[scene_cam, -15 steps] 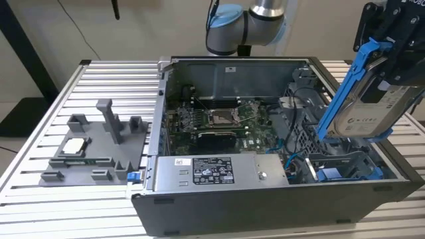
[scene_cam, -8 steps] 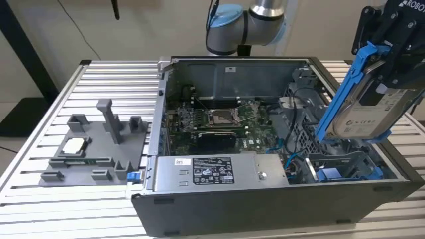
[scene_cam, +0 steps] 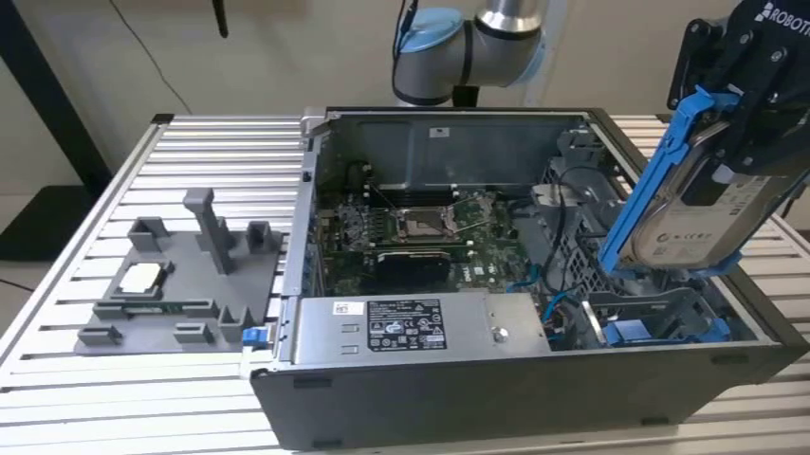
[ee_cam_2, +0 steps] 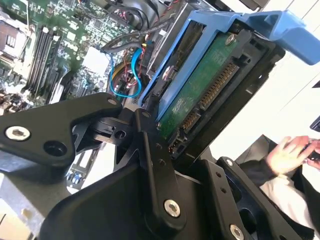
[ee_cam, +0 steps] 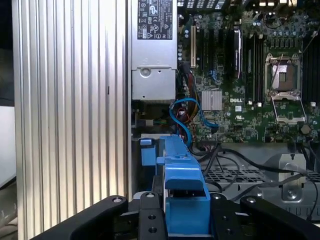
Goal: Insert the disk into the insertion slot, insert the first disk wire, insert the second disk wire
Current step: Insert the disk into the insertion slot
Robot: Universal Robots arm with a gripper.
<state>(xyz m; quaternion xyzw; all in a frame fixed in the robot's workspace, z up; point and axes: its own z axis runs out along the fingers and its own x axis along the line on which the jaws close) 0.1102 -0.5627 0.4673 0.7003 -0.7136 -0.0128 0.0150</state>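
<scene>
Now the tool (scene_cam: 731,133) is closed on the disk (scene_cam: 690,204) and holds it tilted, with its lower end just above the insertion slot (scene_cam: 652,318) beneath. To seat it well, I judge the blue carrier must line up with the slot's rails and not catch the blue cables (ee_cam: 173,117) beyond.

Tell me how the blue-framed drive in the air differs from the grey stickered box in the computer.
The disk hangs tilted over the case, clamped in the gripper; the power-supply box lies flat inside it. The disk wears a bright blue frame; the box is plain grey. Both are rectangular and carry a label.
</scene>
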